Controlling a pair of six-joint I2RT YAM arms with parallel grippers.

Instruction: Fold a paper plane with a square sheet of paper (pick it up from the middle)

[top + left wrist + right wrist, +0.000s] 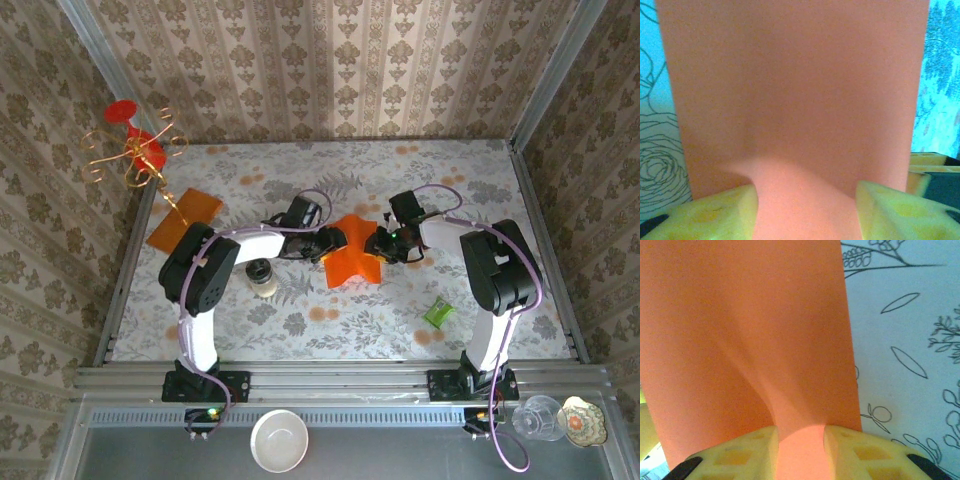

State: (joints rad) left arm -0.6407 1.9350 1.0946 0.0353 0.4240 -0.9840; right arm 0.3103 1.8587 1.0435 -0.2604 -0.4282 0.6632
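red-orange paper (350, 262) in right tool (801, 440)

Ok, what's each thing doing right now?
square sheet of paper: bent and creased, not flat
left end effector: open, paper between its fingers
right end effector: partly open, pinching the paper
jar: standing upright
white bowl: upright, empty

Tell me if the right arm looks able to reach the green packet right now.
Probably not yet: its fingers pinch the red-orange paper; otherwise the green packet lies unobstructed nearby.
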